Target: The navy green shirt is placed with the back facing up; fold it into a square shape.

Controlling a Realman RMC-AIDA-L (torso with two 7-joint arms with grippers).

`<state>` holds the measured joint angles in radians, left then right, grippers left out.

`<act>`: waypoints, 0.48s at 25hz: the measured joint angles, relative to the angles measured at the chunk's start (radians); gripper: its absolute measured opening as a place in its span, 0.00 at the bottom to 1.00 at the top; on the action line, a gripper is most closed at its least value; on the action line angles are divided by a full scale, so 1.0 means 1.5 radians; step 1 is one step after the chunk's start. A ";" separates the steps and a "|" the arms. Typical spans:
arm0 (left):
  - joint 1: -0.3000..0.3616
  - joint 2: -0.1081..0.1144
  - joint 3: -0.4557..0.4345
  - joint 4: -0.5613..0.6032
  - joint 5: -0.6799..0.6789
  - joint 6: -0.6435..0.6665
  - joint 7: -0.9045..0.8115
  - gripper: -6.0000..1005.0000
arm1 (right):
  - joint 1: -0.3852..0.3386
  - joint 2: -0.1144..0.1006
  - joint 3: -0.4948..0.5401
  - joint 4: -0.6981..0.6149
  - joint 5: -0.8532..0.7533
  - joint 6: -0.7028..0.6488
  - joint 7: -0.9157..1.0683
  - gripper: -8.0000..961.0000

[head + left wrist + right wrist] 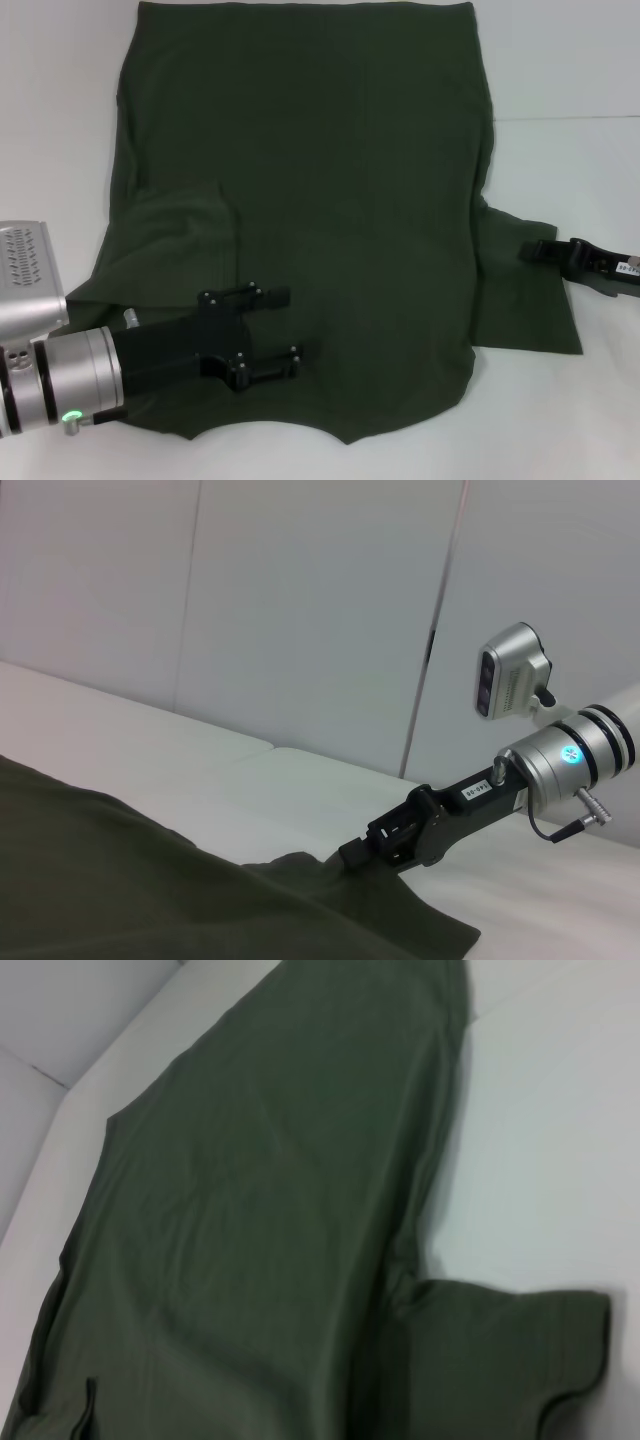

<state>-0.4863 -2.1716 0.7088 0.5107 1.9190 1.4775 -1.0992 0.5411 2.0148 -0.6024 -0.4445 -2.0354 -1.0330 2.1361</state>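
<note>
shirt: the navy green shirt lies spread flat on the white surface, plain side up, filling most of the head view.
shirt, left side: its left sleeve is folded inward onto the body, a raised crease marking the fold.
shirt, right side: its right sleeve lies flat, spread out onto the surface.
left arm: it reaches in from the near left corner, the silver wrist low, the forearm lying almost level over the near left part of the shirt.
left hand: the left hand points toward the middle of the shirt, just past the folded sleeve; its 2 black fingers stand apart, released, with bare cloth showing between them and nothing held.
right arm: it comes in low from the right edge, stretched toward the outer edge of the right sleeve.
right hand: the right hand has its tip at the sleeve's edge; in the left wrist view the right hand meets a lifted fold of cloth, but i cannot tell whether it is clenched on it.
right wrist view: the shirt and the spread sleeve on the surface.
</note>
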 joint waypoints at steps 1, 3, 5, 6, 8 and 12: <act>0.000 0.001 0.000 0.000 0.000 -0.001 -0.001 0.76 | 0.000 0.003 0.003 -0.002 0.002 0.002 -0.004 0.58; 0.000 0.001 0.000 0.000 0.000 -0.002 -0.001 0.76 | 0.000 0.003 0.004 -0.003 0.002 0.002 -0.005 0.48; -0.001 0.001 0.000 0.000 0.000 -0.002 -0.001 0.76 | 0.000 0.003 0.007 -0.003 0.003 0.002 -0.006 0.38; -0.002 0.001 0.000 0.000 0.000 -0.004 -0.001 0.76 | -0.001 0.004 0.009 -0.003 0.003 0.002 -0.006 0.33; -0.003 0.001 0.000 0.000 0.000 -0.005 -0.001 0.76 | -0.004 0.004 0.016 -0.004 0.004 0.002 -0.007 0.26; -0.003 0.001 0.000 0.000 0.000 -0.005 -0.001 0.76 | -0.011 0.004 0.042 -0.004 0.005 -0.002 -0.019 0.11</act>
<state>-0.4906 -2.1705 0.7086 0.5108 1.9190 1.4700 -1.1013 0.5247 2.0202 -0.5387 -0.4505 -2.0274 -1.0363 2.1075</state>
